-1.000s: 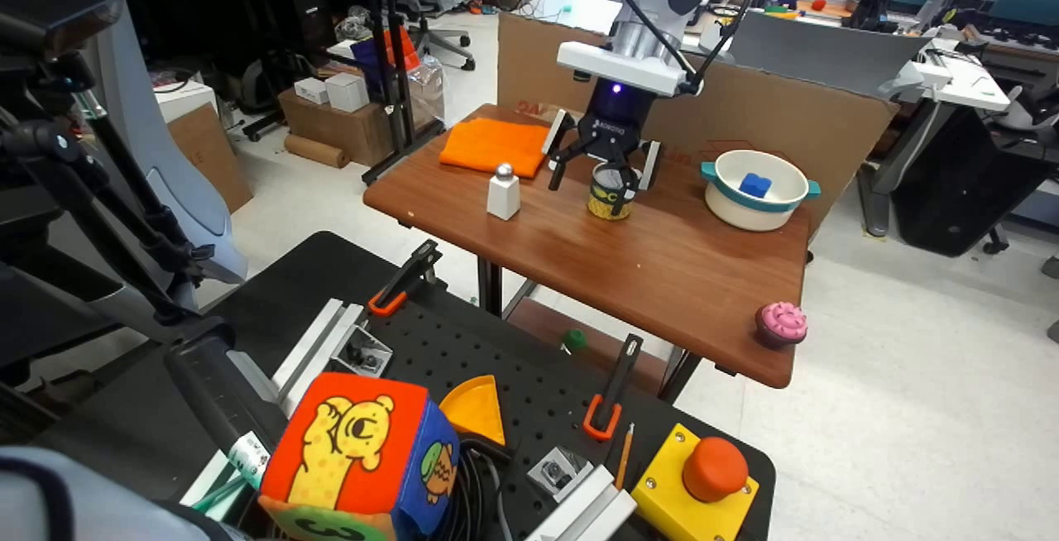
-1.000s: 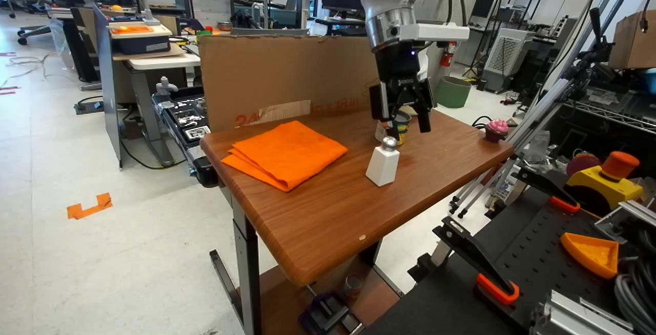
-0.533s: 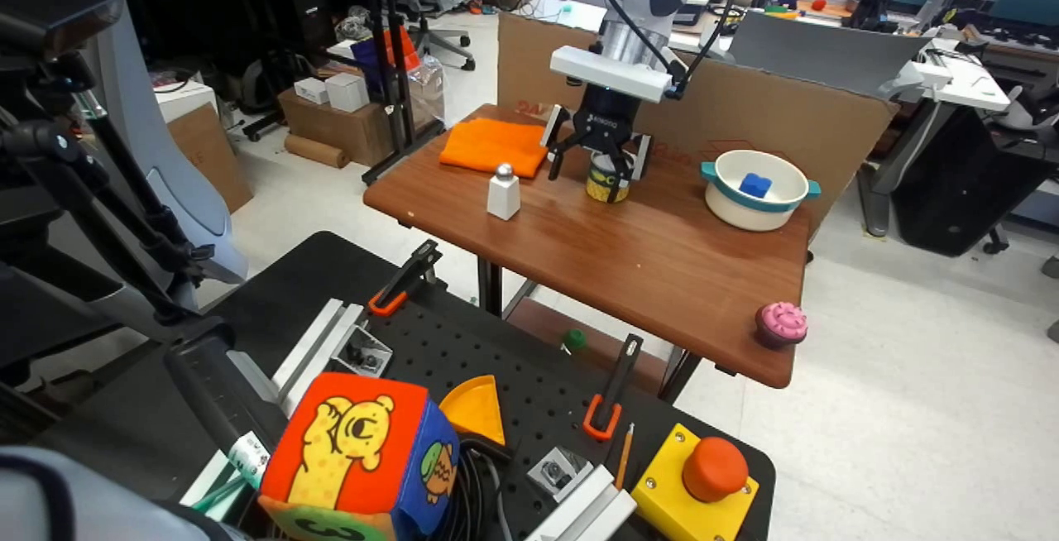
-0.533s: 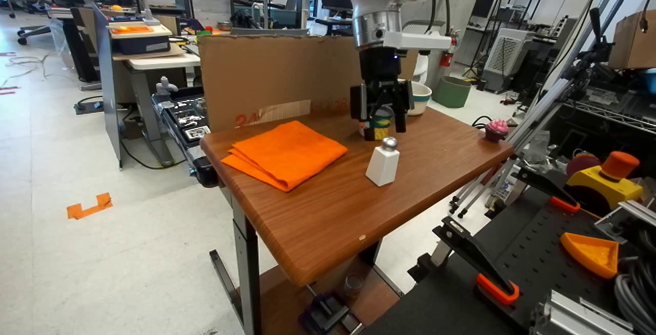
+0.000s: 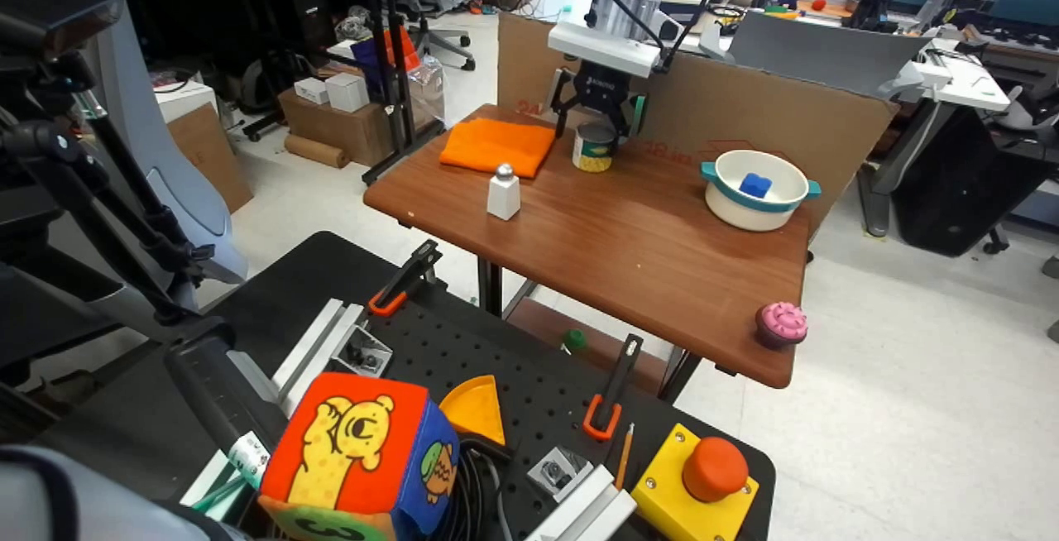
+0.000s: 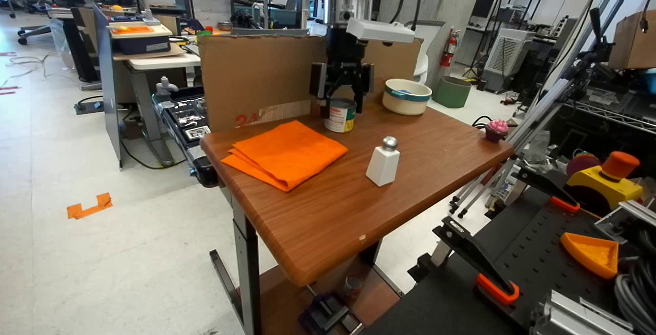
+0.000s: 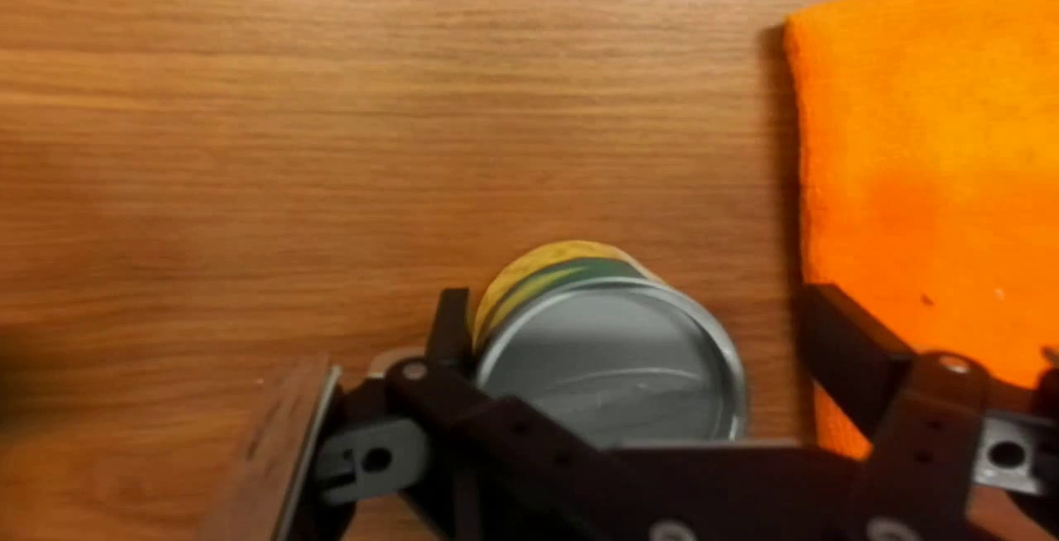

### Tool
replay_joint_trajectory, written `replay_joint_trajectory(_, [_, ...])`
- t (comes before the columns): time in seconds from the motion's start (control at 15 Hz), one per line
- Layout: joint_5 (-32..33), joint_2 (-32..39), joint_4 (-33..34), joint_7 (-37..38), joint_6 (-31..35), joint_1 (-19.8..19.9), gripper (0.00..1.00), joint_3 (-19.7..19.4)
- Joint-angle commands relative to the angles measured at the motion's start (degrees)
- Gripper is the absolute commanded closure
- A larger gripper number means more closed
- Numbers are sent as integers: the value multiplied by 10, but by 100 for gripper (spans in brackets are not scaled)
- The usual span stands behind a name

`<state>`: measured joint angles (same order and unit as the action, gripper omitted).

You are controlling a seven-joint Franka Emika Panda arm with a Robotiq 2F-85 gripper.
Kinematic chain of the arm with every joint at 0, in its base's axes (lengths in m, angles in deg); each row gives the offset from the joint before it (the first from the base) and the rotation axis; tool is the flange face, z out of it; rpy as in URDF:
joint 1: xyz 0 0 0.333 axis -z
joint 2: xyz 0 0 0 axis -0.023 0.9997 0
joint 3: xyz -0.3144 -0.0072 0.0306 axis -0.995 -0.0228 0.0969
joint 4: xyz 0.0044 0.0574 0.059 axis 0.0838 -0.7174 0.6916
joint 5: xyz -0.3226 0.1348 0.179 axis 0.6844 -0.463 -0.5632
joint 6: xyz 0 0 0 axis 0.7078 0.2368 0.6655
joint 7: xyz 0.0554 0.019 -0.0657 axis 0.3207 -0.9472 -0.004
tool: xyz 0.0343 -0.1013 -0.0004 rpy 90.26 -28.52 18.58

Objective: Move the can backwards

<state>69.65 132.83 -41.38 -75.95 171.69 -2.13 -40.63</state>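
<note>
Standing upright on the wood-grained bench [image 5: 662,247], the can [image 5: 592,152] is between the spread-apart fingers [image 7: 450,330] of the tool [image 6: 342,111]. Beyond the tool rises a cardboard panel [image 5: 728,119]; well below lies pale floor [image 6: 128,253].

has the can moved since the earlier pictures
Yes: in an exterior view, the can has shifted back toward the cardboard panel, and leftward in the picture, nearer the orange cloth.
</note>
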Motion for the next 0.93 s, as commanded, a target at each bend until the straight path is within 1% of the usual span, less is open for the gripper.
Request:
replay_joint_trajectory(0.0, [-8, 19, 25, -6, 15, -3, 0, 3])
replay_joint_trajectory(0.13, [-13, 1, -3, -16, 16, 5, 0, 5])
replay_joint_trajectory(0.27, [-22, -38, -60, -31, 35, 21, 0, 10])
replay_joint_trajectory(0.4, [-37, -88, -133, -51, 68, 41, 0, 14])
replay_joint_trajectory(0.47, [-18, -21, -42, -26, 30, 15, 0, -1])
replay_joint_trajectory(0.67, [-24, -65, -99, -39, 46, 32, 0, 0])
replay_joint_trajectory(0.87, [-25, -77, -112, -40, 48, 32, 0, 3])
